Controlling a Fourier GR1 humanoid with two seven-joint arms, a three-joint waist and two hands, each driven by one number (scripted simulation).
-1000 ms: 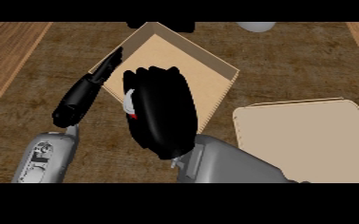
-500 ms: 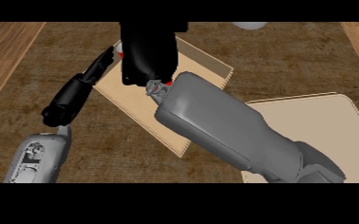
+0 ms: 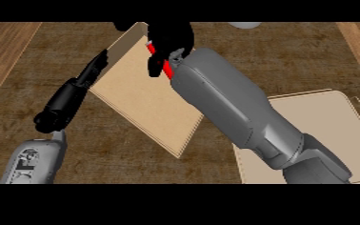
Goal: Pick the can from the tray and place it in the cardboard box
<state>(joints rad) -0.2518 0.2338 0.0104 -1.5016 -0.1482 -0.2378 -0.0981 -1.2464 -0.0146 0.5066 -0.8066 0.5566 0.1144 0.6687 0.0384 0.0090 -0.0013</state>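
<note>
My right hand (image 3: 171, 40) is over the far end of the cardboard box (image 3: 144, 102), fingers curled round a red can (image 3: 166, 66) of which only red strips show between them. The grey right forearm stretches across the box's right side and part of the beige tray (image 3: 320, 124) at the right. My left hand (image 3: 65, 102) lies along the box's left edge with its fingers straight, pointing away toward the far left corner.
A pale round object (image 3: 244, 25) shows at the far edge, cut off by the view. Lighter wooden strips (image 3: 13, 40) border the dark counter at the left and right.
The right hand with the can has moved farther away over the box, and the forearm has stretched out. The left hand has barely shifted.
</note>
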